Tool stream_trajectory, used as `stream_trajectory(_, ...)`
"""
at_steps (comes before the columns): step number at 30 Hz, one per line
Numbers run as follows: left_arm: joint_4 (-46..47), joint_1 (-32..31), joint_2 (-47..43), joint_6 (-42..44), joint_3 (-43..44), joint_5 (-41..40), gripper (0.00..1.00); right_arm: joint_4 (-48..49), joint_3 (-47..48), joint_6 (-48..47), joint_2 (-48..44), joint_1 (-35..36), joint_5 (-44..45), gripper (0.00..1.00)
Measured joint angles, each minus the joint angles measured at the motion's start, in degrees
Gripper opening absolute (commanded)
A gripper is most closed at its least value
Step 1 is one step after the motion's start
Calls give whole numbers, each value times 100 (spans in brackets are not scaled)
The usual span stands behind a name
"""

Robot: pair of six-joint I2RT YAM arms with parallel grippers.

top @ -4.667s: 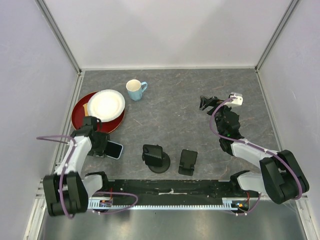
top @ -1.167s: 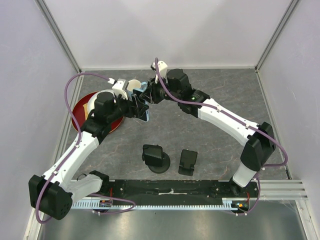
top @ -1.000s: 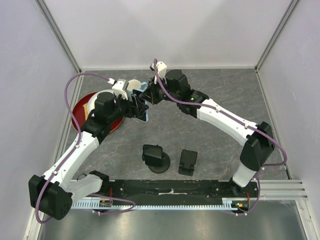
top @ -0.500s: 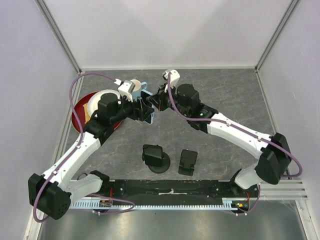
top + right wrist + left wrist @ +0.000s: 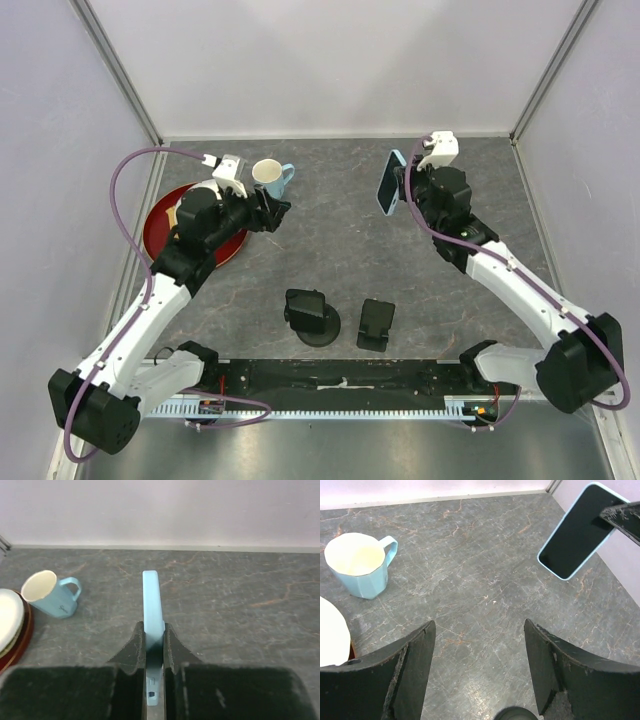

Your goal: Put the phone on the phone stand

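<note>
Phone (image 5: 388,187) has changed hands: half a second ago both arms met over it mid-counter (image 5: 340,245). Now the right pincer (image 5: 404,190) alone carries it, aloft at the far right, well apart from the round-based stand (image 5: 314,315) and the squarer stand (image 5: 376,323) near the bases. The handover looks done and the carry remains, though I cannot tell which stand is meant. The right pincer is clamped on the phone's faces. The left pincer (image 5: 268,213) is spread wide, holding nothing, near the mug (image 5: 270,179).

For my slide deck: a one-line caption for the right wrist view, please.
Right tool grips a light-blue flat phone edge-on above the grey stone-patterned table.
</note>
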Motion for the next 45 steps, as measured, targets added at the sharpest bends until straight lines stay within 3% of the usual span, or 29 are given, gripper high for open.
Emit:
stream_trajectory(5, 0, 0, 0, 0, 0, -35, 77, -293, -313, -595, -439, 0, 181, 0)
stream_trajectory(11, 2, 0, -2, -24, 0, -37, 77, -730, -719, -1003, -1185, -199, -470, 0)
stream_trajectory(22, 0, 0, -308, -179, 0, 79, 77, -1095, -789, -1281, -3359, -221, -3812, 0)
stream_trajectory(28, 7, 0, -535, -249, 0, 195, 89, -1467, -1032, -1038, -3816, -201, -4986, 0)
stream_trajectory(38, 396, 0, -850, -317, -372, 457, 90, -2872, -1436, -863, -3746, -201, -5045, 0)
stream_trajectory(45, 455, 0, -925, -317, -369, 483, 90, -2997, -1987, -619, -4385, -201, -5047, 0)
